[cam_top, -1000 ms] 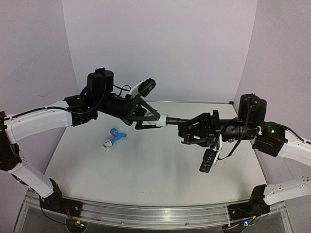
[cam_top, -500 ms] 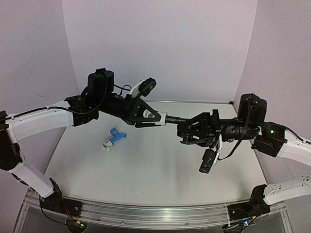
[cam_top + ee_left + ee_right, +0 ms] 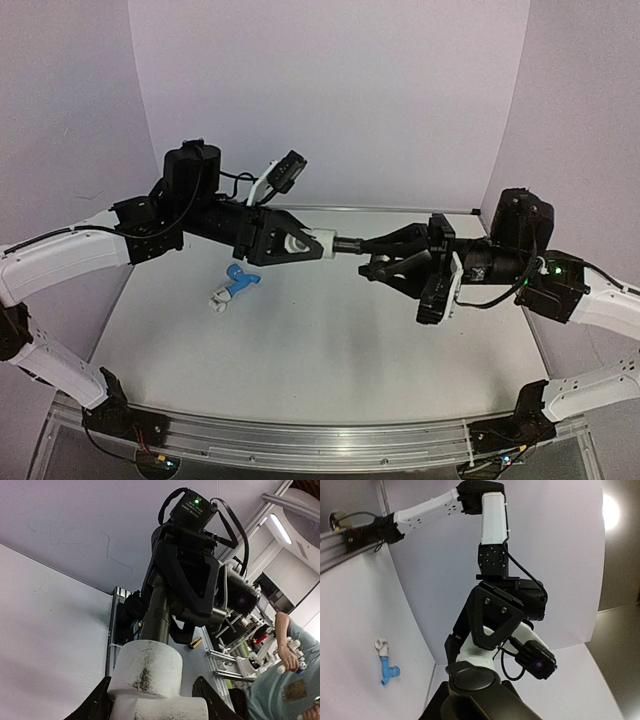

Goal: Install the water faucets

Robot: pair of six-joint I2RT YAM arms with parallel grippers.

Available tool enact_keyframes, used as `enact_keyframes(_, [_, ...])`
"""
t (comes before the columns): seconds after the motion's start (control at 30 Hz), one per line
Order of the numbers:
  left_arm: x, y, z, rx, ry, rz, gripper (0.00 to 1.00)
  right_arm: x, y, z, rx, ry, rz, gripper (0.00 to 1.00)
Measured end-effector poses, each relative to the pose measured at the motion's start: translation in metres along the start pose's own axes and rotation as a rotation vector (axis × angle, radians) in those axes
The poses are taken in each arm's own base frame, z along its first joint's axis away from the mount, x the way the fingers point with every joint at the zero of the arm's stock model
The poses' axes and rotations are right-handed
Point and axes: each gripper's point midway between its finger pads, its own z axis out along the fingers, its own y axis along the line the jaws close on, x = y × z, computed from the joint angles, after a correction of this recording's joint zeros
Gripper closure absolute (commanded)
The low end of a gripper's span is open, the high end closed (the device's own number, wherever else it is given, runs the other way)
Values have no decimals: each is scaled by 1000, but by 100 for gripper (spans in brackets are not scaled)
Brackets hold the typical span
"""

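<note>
Even soft light, faint shadows on pale grey table [image 3: 320,350]. Round bright white lamp [image 3: 615,510] flares, right wrist view; edges bend.

Pale counter [image 3: 330,340] fills the lower centre, a metal rail [image 3: 300,440] along the bottom edge. In the left wrist view's lower right, a person [image 3: 275,692] in light blue.

Grey faucet [image 3: 348,243] looked smooth, dull dark metal; white fitting [image 3: 150,667] was matt plastic, scuffed and dirt-streaked; blue faucet [image 3: 241,276] was clean light plastic; table [image 3: 300,350] was smooth, matt pale grey, with a brushed-metal rail [image 3: 300,438] along its near edge.
</note>
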Motion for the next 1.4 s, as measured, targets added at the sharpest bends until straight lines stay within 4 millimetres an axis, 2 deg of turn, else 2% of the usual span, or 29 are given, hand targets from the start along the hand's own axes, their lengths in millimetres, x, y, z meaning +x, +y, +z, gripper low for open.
enact_keyframes(0.27, [-12, -15, -15, -69, -43, 303, 63, -4, -38, 16, 57, -22, 561, 100])
enact_keyframes(0.43, [-16, -24, -19, -143, -71, 538, 64, -3, -54, 20, 87, -38, 839, 100])
enact_keyframes(0.73, [-5, -26, -14, -431, -37, 1060, 64, -2, -55, 20, 88, -42, 1264, 100])
enact_keyframes(0.97, [1, -20, -11, -695, 18, 1480, 68, -1, -44, 17, 38, -20, 1450, 100])
enact_keyframes(1.07, [0, -16, -11, -809, 39, 1654, 74, 3, -39, 15, 21, -1, 1514, 100])
enact_keyframes(1.13, [-2, -13, -12, -875, 46, 1753, 75, 6, -38, 13, 15, 4, 1547, 100])
enact_keyframes(1.17, [-4, -13, -12, -906, 49, 1802, 71, 8, -39, 12, 13, 5, 1564, 100])
enact_keyframes(1.27, [-9, -16, -12, -962, 61, 1906, 47, 14, -43, 10, 15, 5, 1607, 100])
enact_keyframes(1.4, [-8, -22, -8, -971, 108, 2024, 32, 14, -46, 11, 8, -5, 1623, 100])
